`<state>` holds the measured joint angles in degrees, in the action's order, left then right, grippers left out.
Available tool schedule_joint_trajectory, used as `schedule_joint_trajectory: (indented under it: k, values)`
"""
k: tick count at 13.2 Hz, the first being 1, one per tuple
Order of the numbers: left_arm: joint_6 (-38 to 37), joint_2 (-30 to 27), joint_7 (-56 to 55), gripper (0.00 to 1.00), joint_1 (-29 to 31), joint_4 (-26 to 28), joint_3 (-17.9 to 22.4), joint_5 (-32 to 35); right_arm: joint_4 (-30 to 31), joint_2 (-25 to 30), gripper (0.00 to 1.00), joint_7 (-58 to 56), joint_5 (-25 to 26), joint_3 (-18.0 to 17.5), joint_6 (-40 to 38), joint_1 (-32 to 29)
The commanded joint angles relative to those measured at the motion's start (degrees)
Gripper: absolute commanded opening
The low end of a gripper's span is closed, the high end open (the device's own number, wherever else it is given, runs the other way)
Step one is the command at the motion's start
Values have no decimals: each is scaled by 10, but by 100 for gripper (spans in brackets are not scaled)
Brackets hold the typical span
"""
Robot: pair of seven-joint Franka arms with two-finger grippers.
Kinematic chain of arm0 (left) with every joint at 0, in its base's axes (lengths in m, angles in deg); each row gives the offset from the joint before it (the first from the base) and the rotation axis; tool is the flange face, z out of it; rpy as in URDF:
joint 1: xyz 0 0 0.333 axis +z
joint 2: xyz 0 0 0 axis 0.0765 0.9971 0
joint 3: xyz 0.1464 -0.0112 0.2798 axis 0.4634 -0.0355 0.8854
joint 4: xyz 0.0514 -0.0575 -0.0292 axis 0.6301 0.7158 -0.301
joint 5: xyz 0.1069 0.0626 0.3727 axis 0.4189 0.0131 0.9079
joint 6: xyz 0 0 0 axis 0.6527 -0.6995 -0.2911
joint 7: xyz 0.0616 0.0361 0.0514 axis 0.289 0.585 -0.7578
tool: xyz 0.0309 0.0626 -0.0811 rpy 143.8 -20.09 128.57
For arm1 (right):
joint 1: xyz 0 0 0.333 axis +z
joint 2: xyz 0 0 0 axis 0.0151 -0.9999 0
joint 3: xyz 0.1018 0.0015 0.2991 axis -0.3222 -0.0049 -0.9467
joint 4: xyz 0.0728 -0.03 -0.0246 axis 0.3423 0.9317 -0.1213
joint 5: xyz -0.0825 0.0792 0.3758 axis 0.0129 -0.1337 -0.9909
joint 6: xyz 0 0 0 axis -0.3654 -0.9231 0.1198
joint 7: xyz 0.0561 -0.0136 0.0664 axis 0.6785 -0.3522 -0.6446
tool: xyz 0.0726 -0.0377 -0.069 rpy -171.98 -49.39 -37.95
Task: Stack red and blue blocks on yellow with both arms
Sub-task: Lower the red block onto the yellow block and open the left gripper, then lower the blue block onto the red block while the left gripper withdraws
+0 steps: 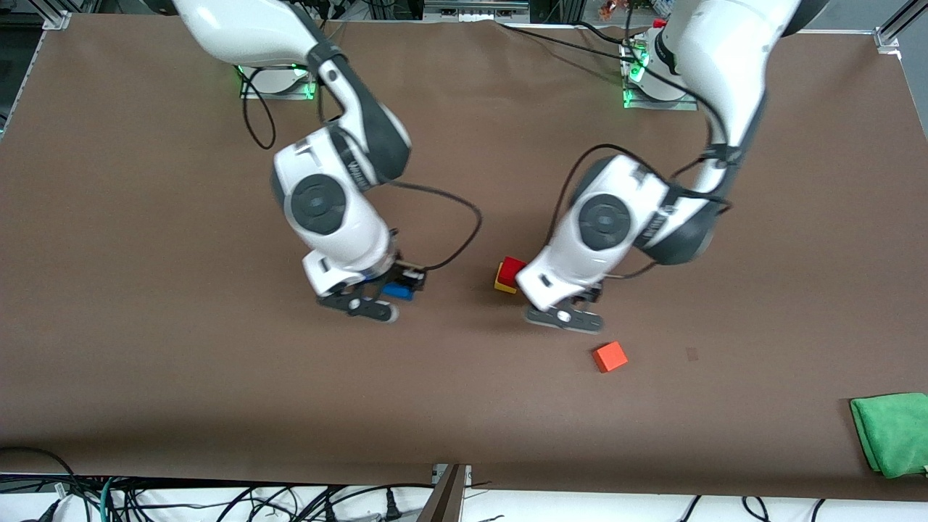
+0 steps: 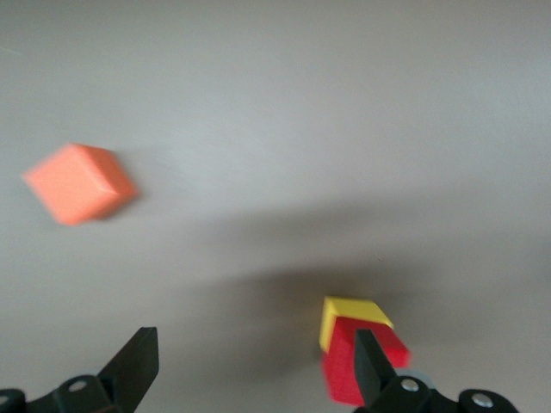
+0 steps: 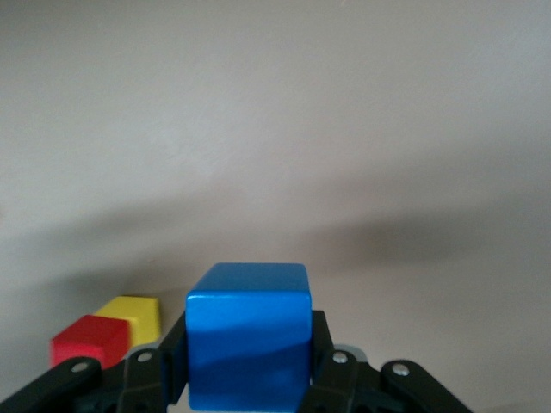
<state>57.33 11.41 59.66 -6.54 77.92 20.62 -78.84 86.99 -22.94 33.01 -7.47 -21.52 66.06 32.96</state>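
Observation:
The red block [image 1: 514, 267] sits on the yellow block [image 1: 502, 282] near the middle of the table, slightly askew. Both also show in the left wrist view, red [image 2: 344, 372] on yellow [image 2: 351, 310]. My left gripper [image 1: 583, 297] is open and empty [image 2: 254, 368], just beside the stack on the left arm's side. One of its fingers [image 2: 372, 366] lies across the red block in that view. My right gripper [image 1: 403, 283] is shut on the blue block [image 1: 396, 291] [image 3: 248, 335] and holds it over the table toward the right arm's end. The stack shows in the right wrist view, red [image 3: 86, 341] and yellow [image 3: 136, 317].
An orange cube [image 1: 610, 356] [image 2: 79, 182] lies nearer to the front camera than the left gripper. A folded green cloth [image 1: 892, 432] lies at the table's front corner at the left arm's end. Black cables trail from both arms.

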Motion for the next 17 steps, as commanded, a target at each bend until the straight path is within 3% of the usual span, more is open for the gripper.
schedule_joint_trajectory:
  k: [1,5,7,11,13,17]
  values:
    - [-53,-45,25,100,44,3,-6,-13,-20,-28,35,99,13,6,38,47]
    - [-145,-131,220,100,120,7,15,-29,-37,-67,35,251,15,6,142,113]
    - [-196,-187,265,100,110,23,107,-83,-77,-105,35,287,15,9,156,128]
    - [-279,-273,274,100,108,42,178,-106,-85,-117,37,319,38,12,168,150]
    - [-289,-295,267,100,108,58,187,-106,-84,-118,40,320,47,12,168,150]
    - [-289,-281,263,100,121,61,186,-121,-84,-123,55,320,55,13,169,150]
